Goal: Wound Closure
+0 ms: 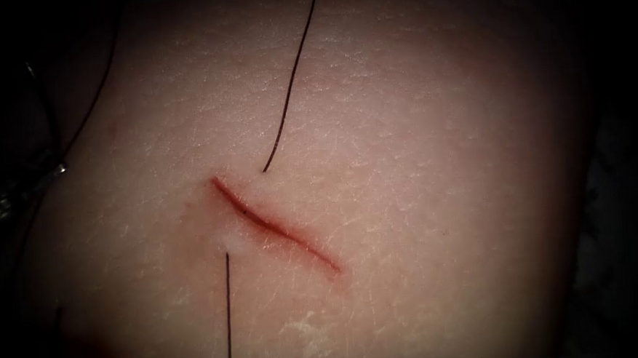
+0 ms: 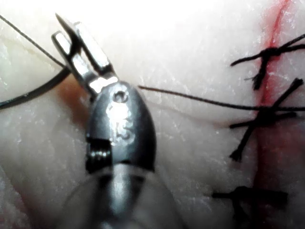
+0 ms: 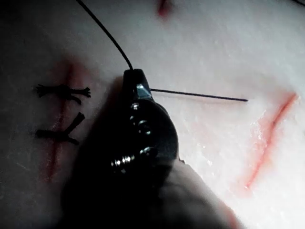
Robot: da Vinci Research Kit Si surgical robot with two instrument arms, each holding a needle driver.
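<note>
Left wrist view: left end effector (image 2: 71, 45) clamps the thread (image 2: 200, 100); right end effector (image 3: 134, 78) grips thread too, needle unseen, cut (image 1: 274, 223) stitched.

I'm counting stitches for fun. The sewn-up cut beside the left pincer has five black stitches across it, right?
Not quite. The left wrist view shows three black stitches across the sewn-up cut beside the left pincer, not five. I cannot tell what the pincer holds.
</note>
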